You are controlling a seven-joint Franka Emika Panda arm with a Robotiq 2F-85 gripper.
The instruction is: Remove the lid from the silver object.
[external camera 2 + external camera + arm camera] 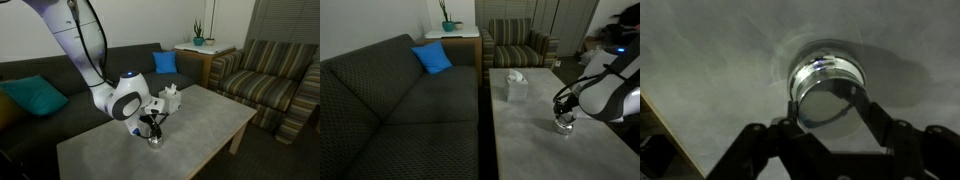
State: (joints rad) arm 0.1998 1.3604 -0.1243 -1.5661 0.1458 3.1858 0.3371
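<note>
I had the fingers fairly wide apart and clamped on the lid, one on each side of its shiny round edge, as the wrist view showed. The silver pot sat right under it on the pale desk; I could not tell whether the lid had come clear of the rim. In both exterior views the pot stood toward the near part of the desk, directly below the arm, which reached down from above. A tissue box stood farther back on the desk, well apart from the pot. A dark sofa with a blue cushion ran along the desk's left side.
</note>
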